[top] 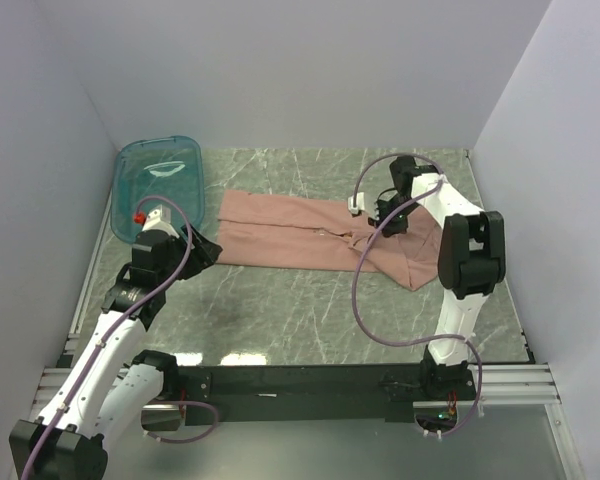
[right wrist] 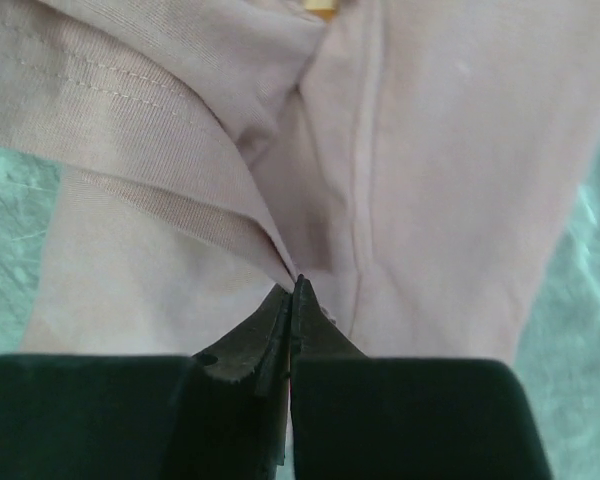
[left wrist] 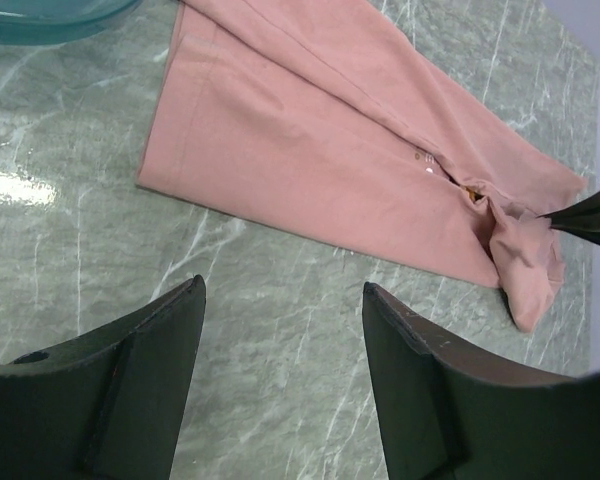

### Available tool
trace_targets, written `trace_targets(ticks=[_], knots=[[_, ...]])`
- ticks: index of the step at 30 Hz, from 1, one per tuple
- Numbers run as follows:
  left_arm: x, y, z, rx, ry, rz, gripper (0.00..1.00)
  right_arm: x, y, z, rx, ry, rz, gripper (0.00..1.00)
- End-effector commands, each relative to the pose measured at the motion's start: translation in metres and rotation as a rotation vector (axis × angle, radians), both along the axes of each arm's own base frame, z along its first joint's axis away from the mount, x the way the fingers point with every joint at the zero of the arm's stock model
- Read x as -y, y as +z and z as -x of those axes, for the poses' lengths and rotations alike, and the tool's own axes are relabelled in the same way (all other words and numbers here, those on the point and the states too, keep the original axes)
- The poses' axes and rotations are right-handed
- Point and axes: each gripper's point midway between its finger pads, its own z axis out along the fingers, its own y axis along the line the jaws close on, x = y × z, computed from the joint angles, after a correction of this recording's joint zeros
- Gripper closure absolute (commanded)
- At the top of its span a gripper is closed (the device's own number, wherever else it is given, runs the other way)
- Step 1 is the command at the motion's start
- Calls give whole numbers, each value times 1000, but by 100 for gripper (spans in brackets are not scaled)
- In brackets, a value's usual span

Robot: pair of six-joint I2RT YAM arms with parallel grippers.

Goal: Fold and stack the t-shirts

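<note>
A dusty-pink t-shirt point(top: 300, 237) lies folded into a long strip across the middle of the green marble table point(top: 280, 310). Its right end is bunched and lifted. My right gripper point(top: 384, 222) is shut on a fold of that end; in the right wrist view the closed tips point(right wrist: 297, 290) pinch a hemmed edge of the t-shirt point(right wrist: 430, 150). My left gripper point(top: 208, 252) hovers just left of the strip's near-left corner, open. In the left wrist view its fingers point(left wrist: 170, 330) frame bare table short of the t-shirt point(left wrist: 310, 150).
A teal see-through tub point(top: 158, 185) stands at the back left, close behind the left arm; its rim point(left wrist: 50, 20) shows in the left wrist view. White walls enclose the table on three sides. A metal rail point(top: 310, 380) runs along the near edge.
</note>
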Motion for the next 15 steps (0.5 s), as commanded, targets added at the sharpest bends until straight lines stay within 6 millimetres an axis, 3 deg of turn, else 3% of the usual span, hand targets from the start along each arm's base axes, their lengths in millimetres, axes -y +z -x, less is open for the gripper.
trace_targets(ticks=[1, 10, 15], knots=[[2, 3, -1, 25, -2, 15, 31, 2, 37, -8, 98, -90, 7, 100], [3, 2, -2, 27, -9, 16, 31, 7, 40, 14, 101, -206, 101, 100], [4, 2, -3, 28, -11, 17, 31, 4, 46, 15, 117, -267, 116, 100]])
